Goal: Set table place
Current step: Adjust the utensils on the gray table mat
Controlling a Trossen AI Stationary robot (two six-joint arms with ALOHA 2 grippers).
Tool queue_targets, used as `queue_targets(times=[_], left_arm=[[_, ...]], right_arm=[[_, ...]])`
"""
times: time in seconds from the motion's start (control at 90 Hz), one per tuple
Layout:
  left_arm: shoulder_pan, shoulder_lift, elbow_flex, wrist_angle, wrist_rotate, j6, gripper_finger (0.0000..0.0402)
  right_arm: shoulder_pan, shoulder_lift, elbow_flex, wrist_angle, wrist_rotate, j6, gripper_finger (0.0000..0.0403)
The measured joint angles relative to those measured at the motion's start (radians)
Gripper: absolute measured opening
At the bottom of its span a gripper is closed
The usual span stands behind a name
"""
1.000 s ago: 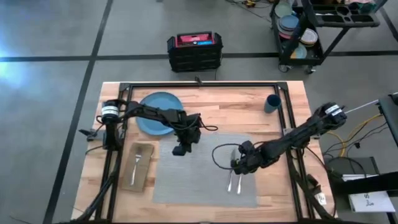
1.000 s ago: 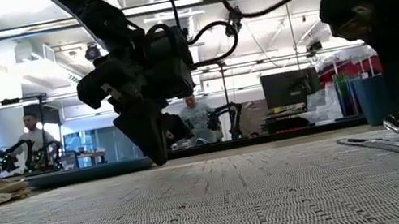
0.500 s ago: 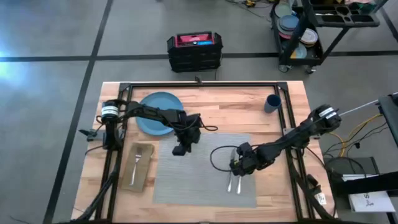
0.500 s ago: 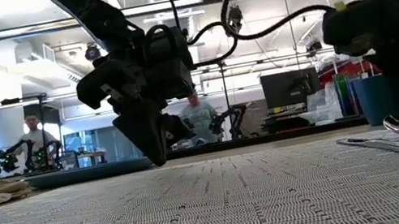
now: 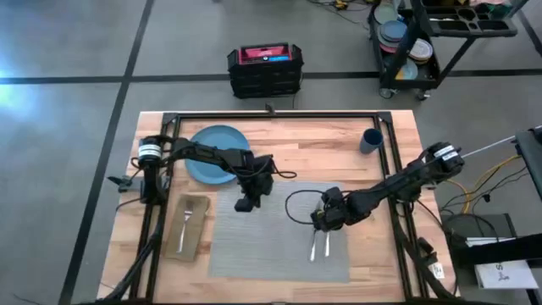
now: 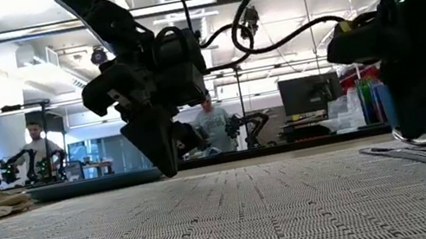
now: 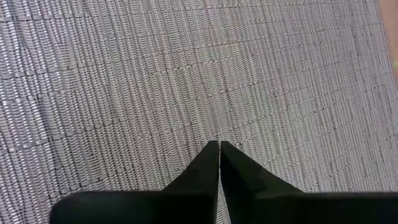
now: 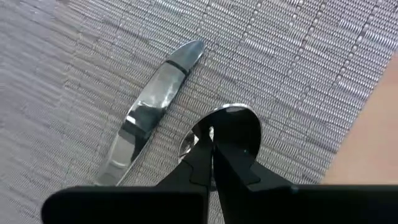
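A grey woven placemat (image 5: 279, 233) lies at the table's middle. On its right part a knife (image 5: 312, 246) and a spoon (image 5: 327, 244) lie side by side. My right gripper (image 8: 211, 134) stands shut over the spoon's bowl. My left gripper (image 5: 245, 204) hangs shut just above the mat's far left corner (image 7: 219, 142), holding nothing. The blue plate (image 5: 216, 152) sits on the wood at the far left. A fork (image 5: 186, 219) lies on the tan napkin (image 5: 188, 227) left of the mat. The dark-blue cup (image 5: 370, 140) stands at the far right. My right gripper has its shut fingertips (image 8: 205, 149) on the spoon's bowl (image 8: 239, 127), at the rim nearer the knife. The fingers come from above, pointing down (image 6: 414, 123). The bowl rests on the placemat (image 6: 420, 138). Whether the tips pinch the rim or only rest on it, I cannot tell.
A black frame (image 5: 271, 114) runs around the work area. A black case (image 5: 264, 69) sits on the floor beyond the far edge, and a black cart with stacked dishes (image 5: 406, 42) stands at the far right. People sit in the room behind (image 6: 213, 128).
My right gripper has moved a little toward the table's far edge and left, staying shut and low over the spoon. The spoon's bowl has shifted slightly left with it. The knife has stayed where it was.
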Motion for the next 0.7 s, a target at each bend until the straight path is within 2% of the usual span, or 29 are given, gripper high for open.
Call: queue_targets(times=[0.244, 0.378, 0.7], left_arm=[[0.0, 0.0, 0.0, 0.0, 0.0, -0.004, 0.0001], [0.0, 0.0, 0.0, 0.001, 0.0, -0.004, 0.0001], [0.0, 0.0, 0.0, 0.001, 0.0, -0.004, 0.0001]], right_arm=[[0.02, -0.006, 0.042, 0.024, 0.0, -0.025, 0.0], [0.032, 0.009, 0.05, 0.186, -0.002, -0.09, 0.0], [0.088, 0.123, 0.048, 0.405, -0.041, -0.096, 0.0]])
